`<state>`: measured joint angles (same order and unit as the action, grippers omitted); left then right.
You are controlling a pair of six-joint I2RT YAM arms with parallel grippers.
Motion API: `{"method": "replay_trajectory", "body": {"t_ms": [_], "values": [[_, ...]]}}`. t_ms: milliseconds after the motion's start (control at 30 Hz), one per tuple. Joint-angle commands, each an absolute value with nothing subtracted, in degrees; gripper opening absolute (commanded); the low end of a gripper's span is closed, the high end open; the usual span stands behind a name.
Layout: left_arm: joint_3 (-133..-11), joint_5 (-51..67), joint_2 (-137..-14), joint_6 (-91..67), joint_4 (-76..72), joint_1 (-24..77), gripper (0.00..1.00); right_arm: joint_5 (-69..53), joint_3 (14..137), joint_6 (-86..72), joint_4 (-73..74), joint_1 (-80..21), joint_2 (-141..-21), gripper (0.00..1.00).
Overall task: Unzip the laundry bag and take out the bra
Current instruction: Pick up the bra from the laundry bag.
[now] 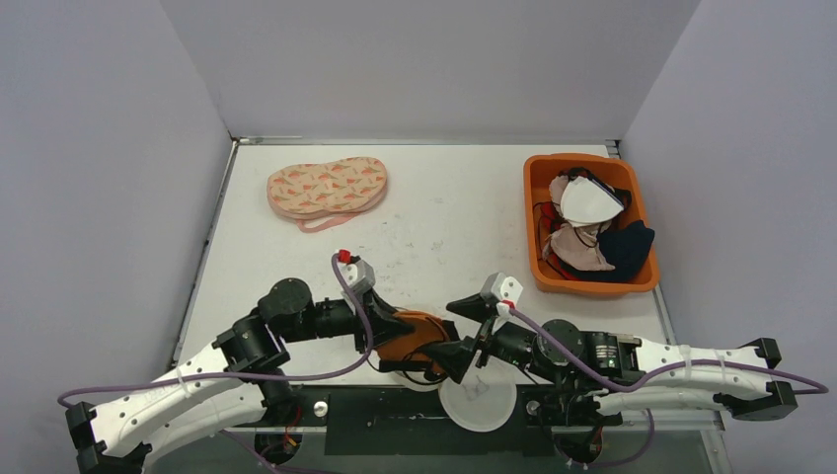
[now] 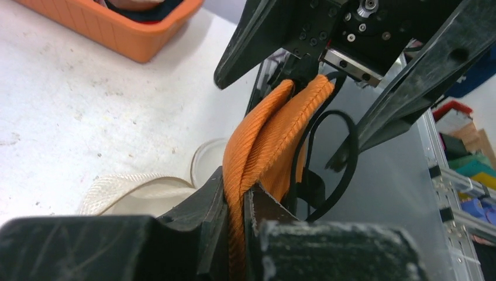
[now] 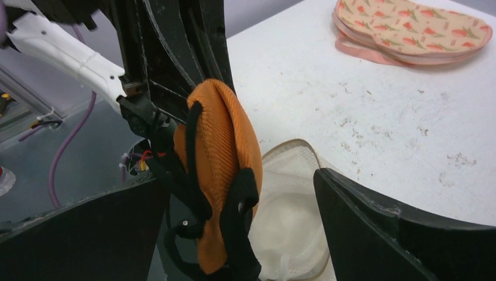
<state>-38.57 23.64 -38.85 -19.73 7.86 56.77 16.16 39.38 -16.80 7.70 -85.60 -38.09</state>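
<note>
The orange ribbed bra (image 1: 410,336) with black straps hangs above the table's front edge, between the two arms. My left gripper (image 2: 237,190) is shut on its orange fabric (image 2: 269,134), pinching a fold between the pads. My right gripper (image 3: 234,181) stands open, its fingers wide on either side of the bra (image 3: 225,146) without touching it. The white mesh laundry bag (image 1: 478,398) lies flat under the bra at the near edge. It also shows in the right wrist view (image 3: 292,205) and in the left wrist view (image 2: 128,187).
An orange bin (image 1: 590,222) of mixed clothes stands at the right side. A pink carrot-patterned pouch (image 1: 328,188) lies at the back left. The dark base plate (image 1: 415,434) runs along the front edge below the arms.
</note>
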Motion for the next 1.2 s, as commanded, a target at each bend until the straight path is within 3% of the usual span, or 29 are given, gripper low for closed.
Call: {"method": "replay_trajectory", "body": {"t_ms": [0,67,367,600,967,1100,1167], "values": [[-32.32,17.29,-32.83,-26.91,-9.55,56.56,0.0,16.63,43.19,-22.09,2.61,-85.87,-35.78,0.95],[-29.45,12.36,-30.03,-29.63,-15.07,56.51,0.0,16.05,43.34,-23.36,1.28,-85.87,-34.56,0.9],[-23.39,-1.24,-26.35,-45.87,-29.35,56.38,0.0,18.1,36.92,-29.15,-9.06,-85.9,-29.35,0.9],[-23.1,0.0,-29.26,-52.69,-36.3,56.34,0.0,17.85,36.46,-34.61,-16.17,-85.78,-34.27,0.9],[-23.44,1.33,-29.68,-55.1,-38.39,56.35,0.0,22.26,39.82,-34.78,-15.15,-85.79,-39.86,0.9],[-23.83,1.8,-30.76,-55.15,-38.28,56.4,0.0,21.27,41.51,-34.1,-15.26,-85.7,-42.33,1.0],[-23.75,1.84,-31.22,-55.19,-38.34,56.36,0.0,20.25,42.06,-33.72,-16.39,-85.69,-43.52,0.9]]}}
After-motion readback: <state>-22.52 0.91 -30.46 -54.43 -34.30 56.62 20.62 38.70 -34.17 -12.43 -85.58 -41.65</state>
